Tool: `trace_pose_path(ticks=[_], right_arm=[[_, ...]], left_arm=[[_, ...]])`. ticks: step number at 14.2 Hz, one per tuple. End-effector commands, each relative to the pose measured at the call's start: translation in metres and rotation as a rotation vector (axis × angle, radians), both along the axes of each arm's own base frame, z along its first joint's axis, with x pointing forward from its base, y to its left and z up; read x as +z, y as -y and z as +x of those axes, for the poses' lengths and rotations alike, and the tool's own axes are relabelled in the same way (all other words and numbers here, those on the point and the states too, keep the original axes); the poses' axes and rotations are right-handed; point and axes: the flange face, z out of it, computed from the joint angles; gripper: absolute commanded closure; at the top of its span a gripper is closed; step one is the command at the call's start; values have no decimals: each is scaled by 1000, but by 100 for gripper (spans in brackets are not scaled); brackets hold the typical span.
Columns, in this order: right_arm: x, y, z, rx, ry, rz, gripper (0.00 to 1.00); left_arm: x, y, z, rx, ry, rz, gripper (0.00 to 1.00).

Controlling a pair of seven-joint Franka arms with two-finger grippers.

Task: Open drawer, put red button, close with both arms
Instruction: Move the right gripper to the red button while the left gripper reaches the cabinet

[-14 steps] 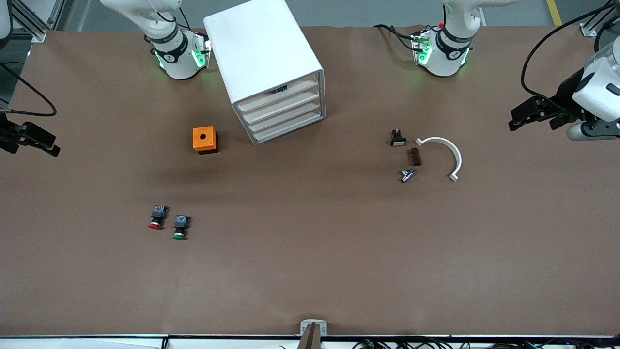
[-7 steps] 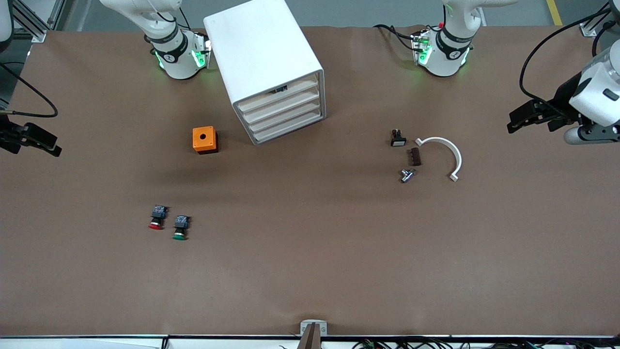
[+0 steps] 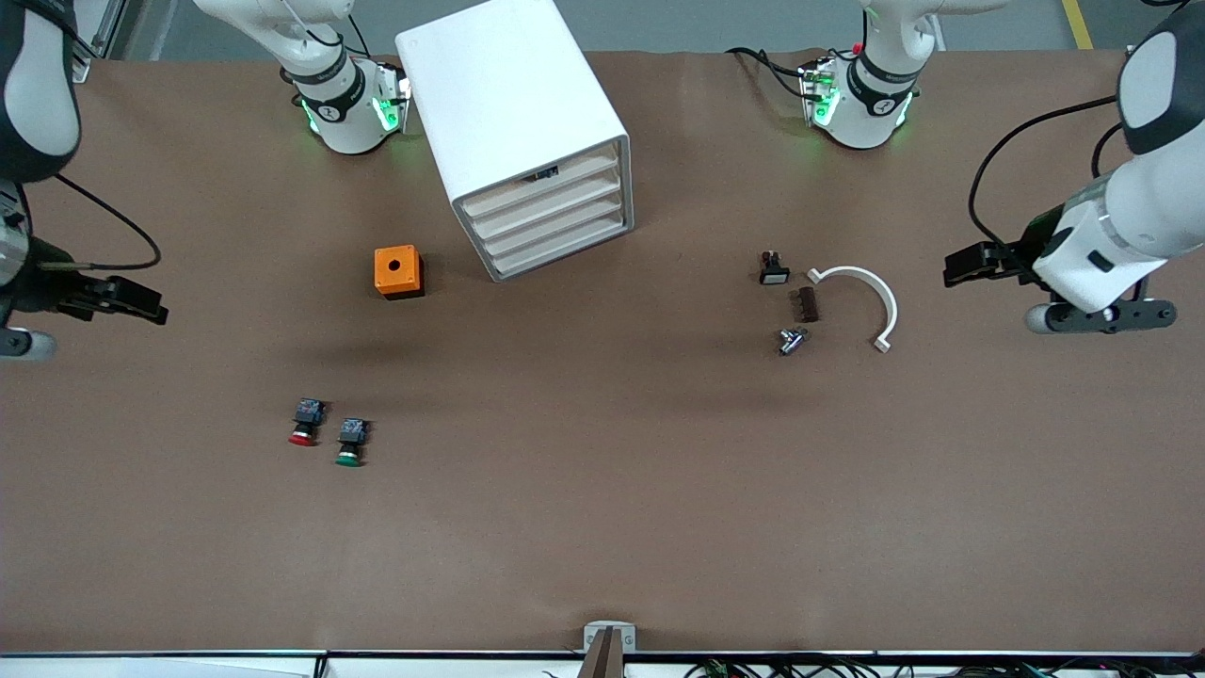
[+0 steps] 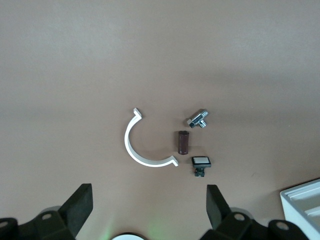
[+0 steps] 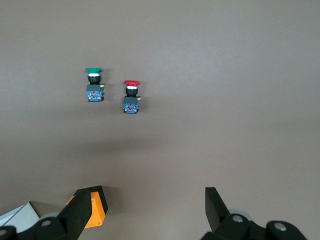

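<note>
Nearest the front camera, the red button lay on the brown table just beside its green-capped twin, toward the right arm's end. Farther off stood the orange cube, then the white cabinet, its second drawer shut flush.

Opening that drawer seemed the step in hand; a grip should catch only its cream front, not the neighbours above and below.

The right gripper hung over the table edge, fingers spread wide, empty. The left gripper, also spread and empty, hovered near the white curved clip.
</note>
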Motion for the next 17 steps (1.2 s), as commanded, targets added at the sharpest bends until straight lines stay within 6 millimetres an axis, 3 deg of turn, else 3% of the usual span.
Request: trace_pose_path(ticks=[1,4,8,11,14,17], right_arm=[[-28,-9,12,13,-39,18,0],[-61,-23,24,34,-70,18,0],[-111,-34,34,41,-133,41,0],[-146,-37,42,29,-160,68,0],[-188,-43,50,-2,-168,131,0],[-220,-45,58,-12,-153,123,0]], left_arm=[[-9,45,-2,80,-24,50,0],[-22,97,2,383,-39,122,0],[-56,168,3,575,-86,190,0],[-87,197,2,732,-177,221,0],[-103,204,4,968,-216,289,0],[-131,222,0,1028,-297,321,1]])
